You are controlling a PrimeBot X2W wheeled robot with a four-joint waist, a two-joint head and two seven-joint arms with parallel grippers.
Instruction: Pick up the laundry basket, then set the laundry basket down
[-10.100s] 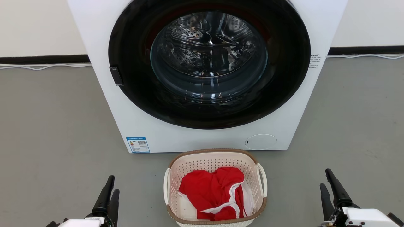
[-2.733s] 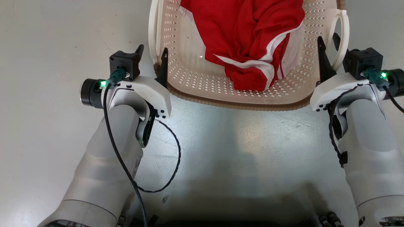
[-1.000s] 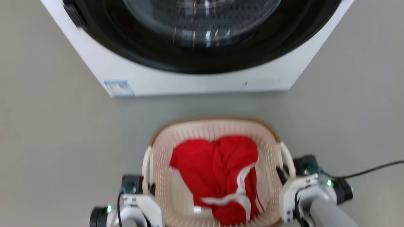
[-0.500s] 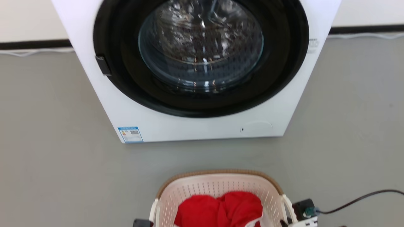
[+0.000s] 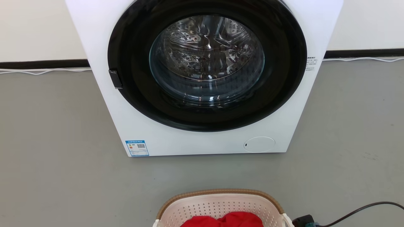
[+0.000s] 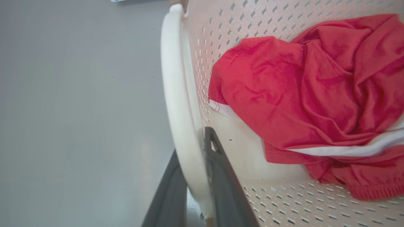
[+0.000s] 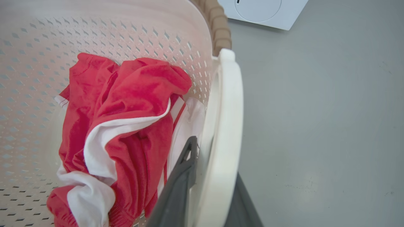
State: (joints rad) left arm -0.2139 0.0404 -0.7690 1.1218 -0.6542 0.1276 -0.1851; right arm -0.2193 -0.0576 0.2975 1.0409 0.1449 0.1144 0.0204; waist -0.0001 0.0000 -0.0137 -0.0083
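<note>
Floor (image 5: 56, 126): grey, bare concrete look. Washer (image 5: 205, 75): white front-loader, dark round door shut, steel drum visible through the glass, standing square ahead in the head view.

Basket (image 5: 217, 204): at the bottom edge of the head view, in front of the washer with a strip of floor between them. Cream perforated walls, brown rim. Can't tell if it's off the floor.

Garment (image 6: 300, 91): red with white trim, crumpled inside the basket, covering much of the bottom.

Left gripper (image 6: 193, 148): clamped on the basket's left loop handle (image 6: 180, 104), one finger inside the basket wall, the other outside; handle runs up between them.

Right gripper (image 7: 216, 157): same on the right handle (image 7: 225, 126), pinched between inner and outer finger, inner finger just beside the garment's white trim.

Black cable (image 5: 356, 210): curves in from the right edge to a black block beside the basket's right handle.

Blue sticker (image 5: 137, 147): washer's lower left corner.
</note>
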